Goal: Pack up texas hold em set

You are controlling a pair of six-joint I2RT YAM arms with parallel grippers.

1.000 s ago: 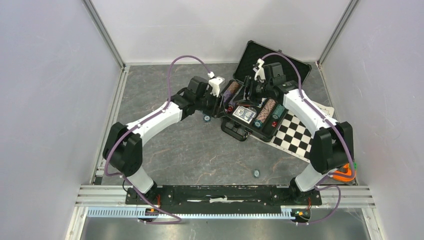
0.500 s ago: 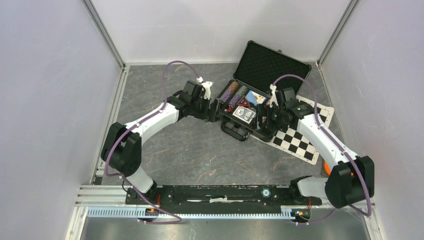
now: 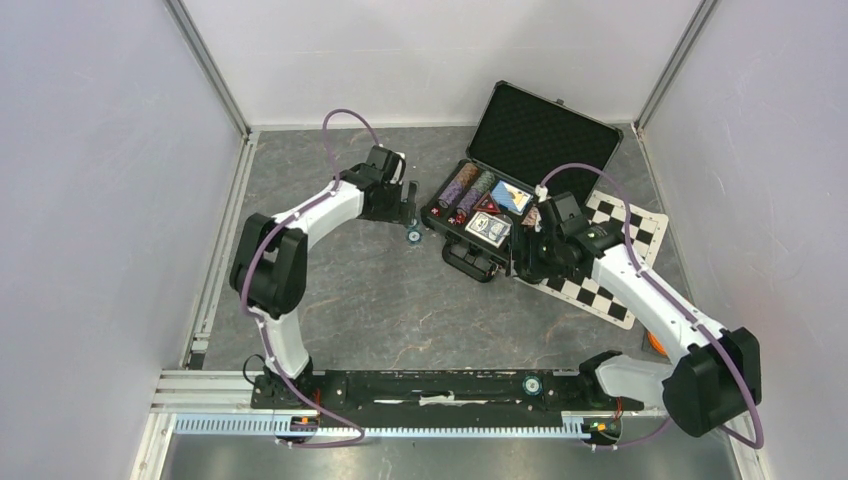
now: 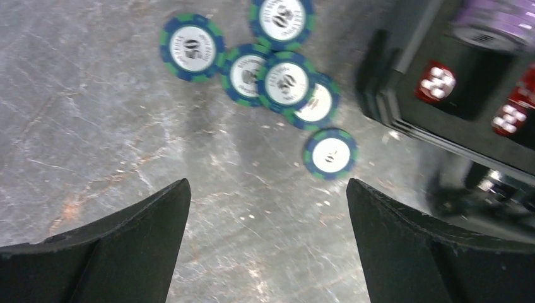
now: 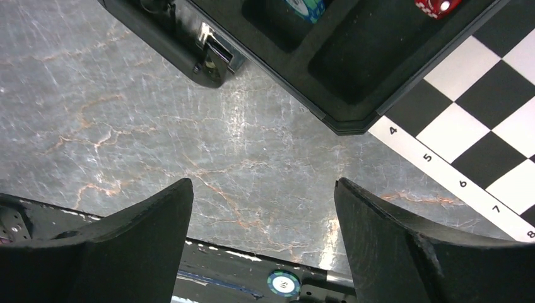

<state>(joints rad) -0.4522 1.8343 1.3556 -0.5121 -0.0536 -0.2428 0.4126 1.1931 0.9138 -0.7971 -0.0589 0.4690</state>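
We see the left claw point(image 4: 266, 189) spread, empty, over loose teal chips point(image 4: 287, 82) on the counter point(image 3: 380, 300) just beside the open case point(image 3: 545, 125). We see the right claw point(image 5: 264, 189) spread, empty, near the case's front corner by the checkered mat point(image 5: 479, 126).

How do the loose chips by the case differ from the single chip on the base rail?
The loose chips number six, several overlapping, below the open jaws of the left gripper; the rail chip lies alone. The loose chips sit on the grey table beside the case; the rail chip rests on the black base rail between the arms' bases. Both are teal-edged, white-centred, flat, unpacked.
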